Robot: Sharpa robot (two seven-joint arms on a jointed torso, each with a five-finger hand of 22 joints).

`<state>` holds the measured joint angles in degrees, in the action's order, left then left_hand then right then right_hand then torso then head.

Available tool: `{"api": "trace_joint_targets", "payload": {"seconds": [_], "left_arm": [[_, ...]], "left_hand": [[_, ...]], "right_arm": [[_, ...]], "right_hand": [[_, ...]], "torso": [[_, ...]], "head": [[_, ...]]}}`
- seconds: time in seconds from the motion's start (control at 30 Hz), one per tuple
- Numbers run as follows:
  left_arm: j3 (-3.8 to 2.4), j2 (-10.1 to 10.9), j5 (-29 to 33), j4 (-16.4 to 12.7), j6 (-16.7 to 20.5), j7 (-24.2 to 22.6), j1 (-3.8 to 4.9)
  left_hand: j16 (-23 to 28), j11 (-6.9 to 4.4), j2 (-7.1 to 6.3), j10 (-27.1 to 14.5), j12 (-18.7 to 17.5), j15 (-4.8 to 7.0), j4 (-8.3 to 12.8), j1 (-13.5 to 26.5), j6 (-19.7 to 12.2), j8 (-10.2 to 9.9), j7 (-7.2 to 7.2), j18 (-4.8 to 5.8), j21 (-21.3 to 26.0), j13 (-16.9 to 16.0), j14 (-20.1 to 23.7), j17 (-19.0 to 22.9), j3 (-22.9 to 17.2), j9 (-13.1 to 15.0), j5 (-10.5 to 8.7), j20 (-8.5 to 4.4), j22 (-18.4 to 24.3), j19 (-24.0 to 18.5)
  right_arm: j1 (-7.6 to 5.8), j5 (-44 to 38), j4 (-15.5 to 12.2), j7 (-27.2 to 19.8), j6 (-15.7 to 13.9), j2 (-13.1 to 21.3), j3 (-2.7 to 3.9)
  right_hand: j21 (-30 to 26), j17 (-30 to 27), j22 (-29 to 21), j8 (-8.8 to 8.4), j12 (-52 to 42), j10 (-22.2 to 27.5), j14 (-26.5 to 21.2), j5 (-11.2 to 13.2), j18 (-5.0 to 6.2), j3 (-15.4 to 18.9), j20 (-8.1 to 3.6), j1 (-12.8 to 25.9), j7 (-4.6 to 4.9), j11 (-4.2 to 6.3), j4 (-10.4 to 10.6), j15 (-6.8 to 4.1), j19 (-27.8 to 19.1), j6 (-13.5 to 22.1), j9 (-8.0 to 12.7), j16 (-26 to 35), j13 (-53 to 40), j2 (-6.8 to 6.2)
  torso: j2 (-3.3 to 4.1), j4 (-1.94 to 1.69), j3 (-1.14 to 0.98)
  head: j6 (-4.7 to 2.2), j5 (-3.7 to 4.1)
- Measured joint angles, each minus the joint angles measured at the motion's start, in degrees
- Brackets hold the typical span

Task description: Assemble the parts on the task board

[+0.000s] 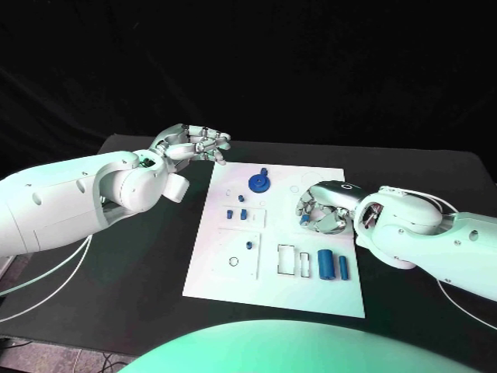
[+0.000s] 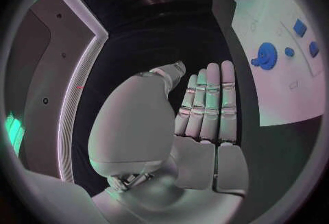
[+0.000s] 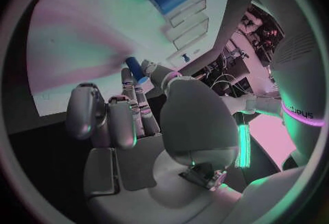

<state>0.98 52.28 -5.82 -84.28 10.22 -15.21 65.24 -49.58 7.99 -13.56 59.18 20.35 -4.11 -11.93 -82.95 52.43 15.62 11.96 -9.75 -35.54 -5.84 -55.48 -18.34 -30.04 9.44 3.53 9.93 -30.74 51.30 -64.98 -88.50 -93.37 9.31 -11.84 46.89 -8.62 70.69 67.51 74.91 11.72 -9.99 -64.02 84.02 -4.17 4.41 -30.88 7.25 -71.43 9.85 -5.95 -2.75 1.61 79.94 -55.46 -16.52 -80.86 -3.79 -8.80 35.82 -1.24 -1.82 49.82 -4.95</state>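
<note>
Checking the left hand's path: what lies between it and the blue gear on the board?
In the head view, only bare white task board separates the left hand from the blue gear; no part lies there.

Left arm (image 1: 58,202): enters from left edge, forearm angled toward table's far side. Left hand (image 1: 192,144): raised off board's far left corner, fingers (image 2: 209,98) loosely curled and slightly apart, holding nothing. Right arm (image 1: 450,245): enters from right edge. Right hand (image 1: 321,206): lowered over board, fingertips (image 3: 140,79) pinching small blue part (image 3: 136,69).
</note>
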Motion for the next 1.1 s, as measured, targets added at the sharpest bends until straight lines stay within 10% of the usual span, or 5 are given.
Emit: {"api": "trace_joint_targets", "payload": {"seconds": [1.1], "left_arm": [[0.0,0.18,-0.01,0.14,0.04,0.23,0.0]], "left_hand": [[0.0,0.0,0.0,-0.41,0.0,0.0,-0.16,0.0,0.0,0.0,0.0,0.0,0.24,0.0,0.0,0.0,0.16,-0.05,0.0,0.0,0.17,0.42]], "right_arm": [[0.07,-2.41,-3.82,0.51,-4.57,2.09,0.04]], "right_hand": [[5.74,0.0,0.03,2.04,0.0,-3.27,0.11,1.55,-0.21,-5.57,-1.63,-3.46,-1.56,-0.82,-3.1,-1.73,3.17,-4.83,-1.48,-0.09,-0.19,2.54]], "torso": [[-0.13,0.04,-0.03]], "head": [[-0.05,0.18]]}}
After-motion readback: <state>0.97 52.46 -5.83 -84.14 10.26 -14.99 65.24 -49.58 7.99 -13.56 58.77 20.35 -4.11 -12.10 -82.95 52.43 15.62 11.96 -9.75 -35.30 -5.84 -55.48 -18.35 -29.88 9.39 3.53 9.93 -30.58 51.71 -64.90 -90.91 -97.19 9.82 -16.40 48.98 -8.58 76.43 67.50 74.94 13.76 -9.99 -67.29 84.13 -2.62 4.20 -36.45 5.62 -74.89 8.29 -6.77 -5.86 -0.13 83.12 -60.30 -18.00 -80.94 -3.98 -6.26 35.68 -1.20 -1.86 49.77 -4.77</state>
